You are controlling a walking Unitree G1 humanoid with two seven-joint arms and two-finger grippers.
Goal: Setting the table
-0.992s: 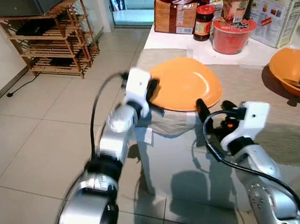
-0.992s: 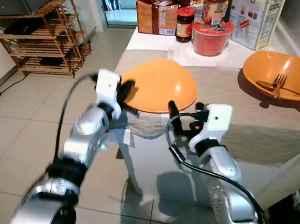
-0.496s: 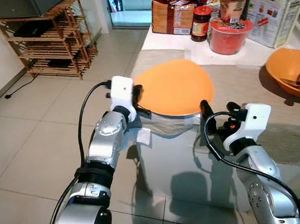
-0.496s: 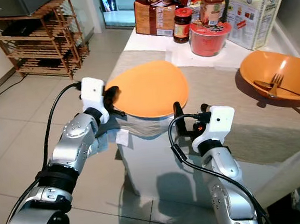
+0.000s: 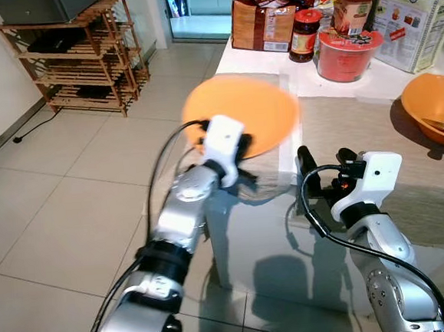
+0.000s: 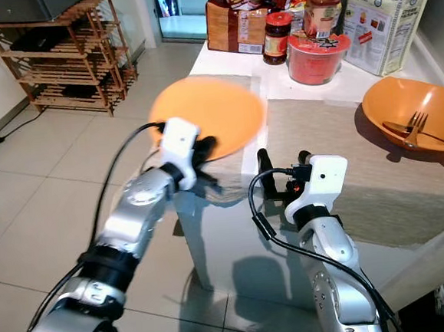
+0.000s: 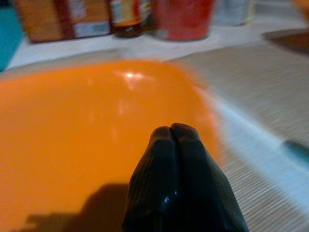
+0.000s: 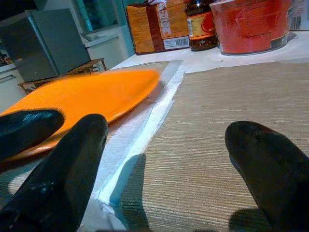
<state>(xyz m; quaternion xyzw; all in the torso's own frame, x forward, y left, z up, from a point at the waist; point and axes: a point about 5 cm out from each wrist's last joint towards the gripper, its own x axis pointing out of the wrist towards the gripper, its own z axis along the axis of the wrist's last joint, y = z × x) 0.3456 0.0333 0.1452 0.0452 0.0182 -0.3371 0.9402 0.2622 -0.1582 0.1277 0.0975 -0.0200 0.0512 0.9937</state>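
— Since the silver arms sit closest, how do their grippers stand?

— The right gripper [image 5: 317, 158] hovers at the near edge of the table, just above the woven beige placemat [image 5: 373, 135], its two black fingers [image 8: 63, 164] spread wide with nothing between them. The left gripper [image 7: 174, 140] is out at the table's left corner. In the left wrist view its fingertips press together over the rim of the round orange plate [image 5: 241, 112], with nothing between them.

— And where is that plate?

— At the near left corner of the table, over the end of the placemat beside a white strip of tablecloth [image 8: 145, 130]. It is blurred in both eye views, so I can't say for sure whether it rests flat or is lifted a little; from the right wrist camera it looks tilted, its far edge raised.

— What lies beyond?

— To the right, well apart from the plate, an orange bowl [image 6: 402, 109] with a metal fork [image 6: 415, 124] resting inside. At the far end stand a red lidded tub [image 5: 344, 52], a dark jar with a red lid [image 5: 302, 35], a brown box [image 5: 261, 24] and a white bag with printed labels [image 5: 418, 16]. Off the table to the left, a wooden slatted shelf rack [image 5: 75, 58] stands on the pale tiled floor [image 5: 70, 193].
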